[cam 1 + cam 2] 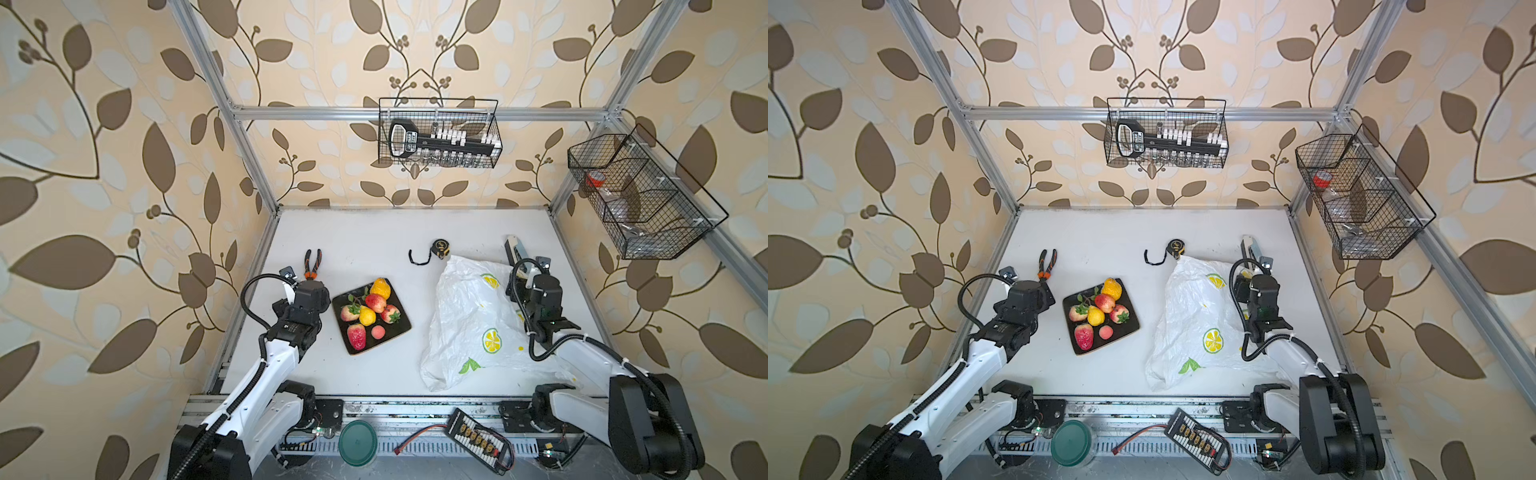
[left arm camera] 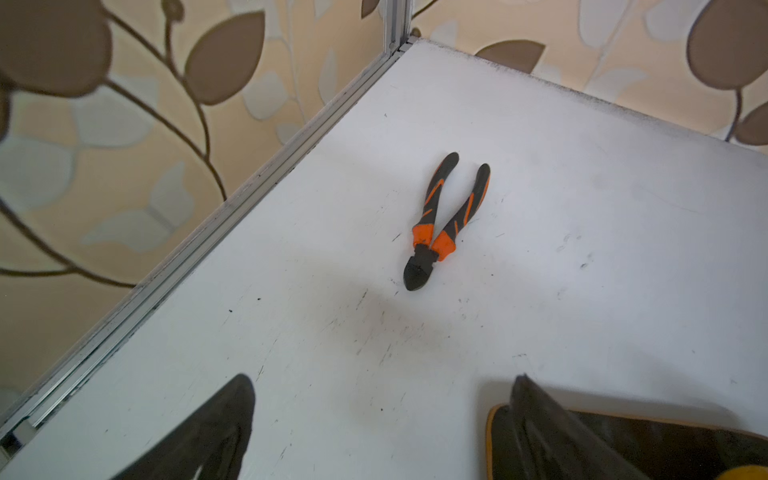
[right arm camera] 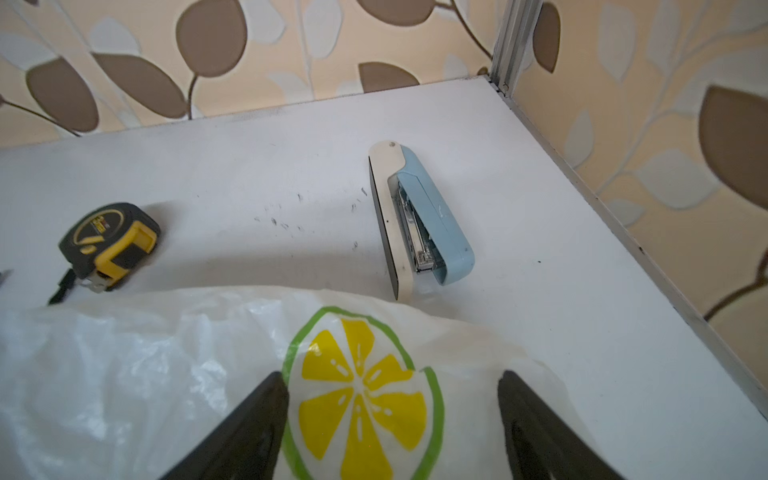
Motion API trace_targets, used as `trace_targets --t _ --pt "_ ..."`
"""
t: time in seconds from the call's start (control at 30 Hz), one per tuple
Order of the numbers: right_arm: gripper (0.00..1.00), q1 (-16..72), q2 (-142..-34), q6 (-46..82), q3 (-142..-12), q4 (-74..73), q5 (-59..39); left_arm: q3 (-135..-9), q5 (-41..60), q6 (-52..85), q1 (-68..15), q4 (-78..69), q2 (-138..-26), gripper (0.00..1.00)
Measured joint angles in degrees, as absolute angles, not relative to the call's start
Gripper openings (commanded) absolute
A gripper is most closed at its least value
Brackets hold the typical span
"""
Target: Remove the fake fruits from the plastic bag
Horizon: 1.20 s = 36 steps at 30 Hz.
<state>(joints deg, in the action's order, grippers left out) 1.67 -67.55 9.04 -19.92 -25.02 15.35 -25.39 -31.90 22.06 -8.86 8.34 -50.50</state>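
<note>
1. Left wrist view: the left gripper point(image 2: 382, 378) hangs over the bare white table point(image 2: 540, 208); its jaws are spread wide with nothing between them; one finger overlaps a corner of the black plate point(image 2: 665, 432); orange-and-black pliers point(image 2: 444, 224) lie ahead of it, well apart.
2. Right wrist view: the right gripper point(image 3: 391, 373) is also spread wide and sits over the plastic bag point(image 3: 166, 374); a printed lemon slice shows between its fingers; no plastic is pinched in them.
3. Beyond the bag's far edge, a yellow-and-black tape measure point(image 3: 110, 245) lies just beside it; a pale blue stapler point(image 3: 419, 216) lies near it.
4. In both top views the fake fruits point(image 1: 368, 316) point(image 1: 1096, 316), seven of them, are gathered on the plate point(image 1: 397, 332); the plate lies left of the table's middle, just beside the left gripper.
5. In both top views the bag point(image 1: 469, 316) point(image 1: 1196, 311) lies crumpled on the right half of the table, well apart from the plate; the right arm reaches over its right edge.
</note>
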Motion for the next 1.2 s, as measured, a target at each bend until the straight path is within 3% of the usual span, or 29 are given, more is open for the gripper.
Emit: trace_targets --t 0.5,0.9,1.2 --pt "0.86 -0.51 -84.86 5.06 -13.13 -60.93 10.39 -17.69 -19.97 12.60 -2.50 -21.93 -68.20 0.98" --pt "0.94 -1.02 -85.69 5.30 -12.56 -64.73 9.58 -19.66 -10.50 5.91 -0.67 -38.39 -85.23 0.99" --pt "0.97 -1.04 -85.69 5.30 -12.56 -64.99 9.58 -19.86 -7.66 4.45 -0.64 -40.71 -85.89 0.99"
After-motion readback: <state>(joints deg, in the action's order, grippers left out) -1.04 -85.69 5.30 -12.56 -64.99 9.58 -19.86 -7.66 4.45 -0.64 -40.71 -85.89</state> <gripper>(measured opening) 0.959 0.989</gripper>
